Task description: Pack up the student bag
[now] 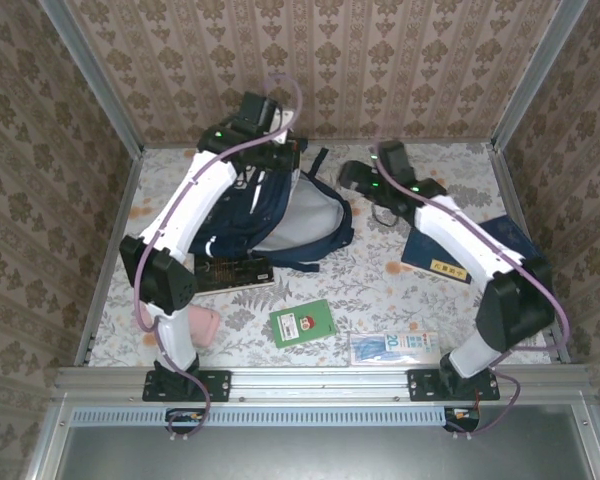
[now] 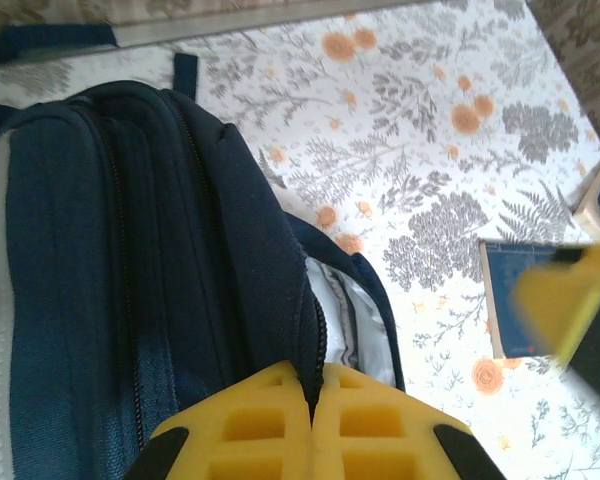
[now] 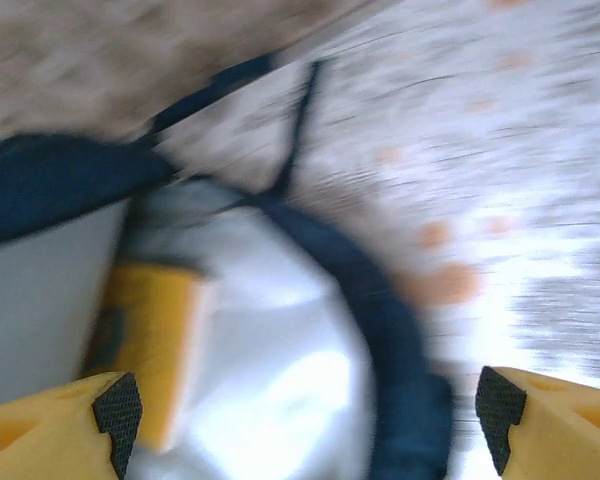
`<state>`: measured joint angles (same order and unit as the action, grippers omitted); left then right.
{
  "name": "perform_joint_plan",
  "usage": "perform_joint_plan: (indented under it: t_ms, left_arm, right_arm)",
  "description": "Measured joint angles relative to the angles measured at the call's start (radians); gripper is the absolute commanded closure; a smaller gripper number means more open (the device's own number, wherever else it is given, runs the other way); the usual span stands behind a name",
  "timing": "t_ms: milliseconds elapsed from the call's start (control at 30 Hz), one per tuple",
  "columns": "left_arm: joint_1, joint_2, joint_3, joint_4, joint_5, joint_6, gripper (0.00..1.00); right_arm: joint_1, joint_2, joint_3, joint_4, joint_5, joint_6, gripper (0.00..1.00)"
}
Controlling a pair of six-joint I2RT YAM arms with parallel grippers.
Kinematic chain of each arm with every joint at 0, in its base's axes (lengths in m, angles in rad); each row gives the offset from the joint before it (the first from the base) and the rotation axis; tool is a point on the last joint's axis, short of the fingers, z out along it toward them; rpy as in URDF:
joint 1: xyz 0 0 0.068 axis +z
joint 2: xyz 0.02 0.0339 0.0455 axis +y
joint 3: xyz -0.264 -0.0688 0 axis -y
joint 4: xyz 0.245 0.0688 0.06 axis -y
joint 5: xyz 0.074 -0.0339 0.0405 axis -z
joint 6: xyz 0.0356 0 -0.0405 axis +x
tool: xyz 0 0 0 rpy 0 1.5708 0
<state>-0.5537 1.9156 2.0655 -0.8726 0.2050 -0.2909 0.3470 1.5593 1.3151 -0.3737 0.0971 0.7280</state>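
Left gripper (image 2: 313, 388): clenched tight, its yellow fingers (image 2: 260, 420) pressed together on the zip edge of the large navy-blue fabric student bag (image 1: 268, 205). The edge runs into the seam between them, so it looks pinched there.
Why held so: probably to lift the rim and keep the mouth gaping for loading.
Right gripper (image 3: 308, 408): jaws spread wide with nothing between them, hanging over the bag's open mouth and pale grey lining (image 3: 280, 380).
Yellow block (image 3: 150, 345): sits against the lining. The right wrist view is smeared, so I cannot tell whether it is a packed item or the other arm's finger.
Student bag, place: far centre of the floral table (image 1: 380, 290), lying flat, mouth turned right, dark straps trailing toward the far wall.
Waiting items: green square booklet (image 1: 302, 322) and blue-and-white flat packet (image 1: 392, 347) near the front; pink soft case (image 1: 201, 325) near left; dark patterned book (image 1: 230, 272) against the bag; navy book (image 1: 438, 255) to the right.
Step judged: between loads, with several items not yet packed.
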Motion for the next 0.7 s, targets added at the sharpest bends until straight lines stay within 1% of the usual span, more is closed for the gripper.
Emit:
perform_joint_plan:
  t_ms: [100,167,267,300,333,367,433,600,700]
  left_arm:
    - [-0.035,0.029,-0.053,0.026,-0.004,0.0,0.94]
    - [-0.048,0.044,-0.089,0.045,-0.003,0.0,0.88]
    - [-0.053,0.05,-0.156,0.076,0.0,-0.003,0.57]
    - [-0.053,0.049,-0.179,0.09,-0.001,-0.009,0.5]
    - [-0.053,0.048,-0.2,0.105,-0.001,-0.015,0.46]
    - [-0.052,0.044,-0.229,0.127,-0.003,-0.019,0.43]
    - [-0.048,0.031,-0.291,0.159,-0.005,-0.029,0.39]
    - [-0.045,-0.026,-0.393,0.192,-0.008,-0.045,0.33]
    - [-0.045,-0.087,-0.429,0.217,-0.007,-0.054,0.32]
  right_arm:
    - [-0.131,-0.044,-0.104,-0.048,0.111,0.0,0.1]
    - [-0.188,-0.045,-0.135,-0.093,0.18,0.0,0.09]
    - [-0.24,-0.034,-0.139,-0.161,0.299,-0.004,0.08]
    - [-0.254,-0.023,-0.13,-0.18,0.338,-0.011,0.08]
    - [-0.272,-0.003,-0.11,-0.205,0.37,-0.016,0.08]
    - [-0.288,0.024,-0.084,-0.224,0.395,-0.021,0.05]
    - [-0.335,0.091,-0.027,-0.24,0.415,-0.04,0.05]
    - [-0.498,0.303,0.149,-0.292,0.387,-0.098,0.02]
    - [-0.566,0.416,0.247,-0.318,0.344,-0.122,0.01]
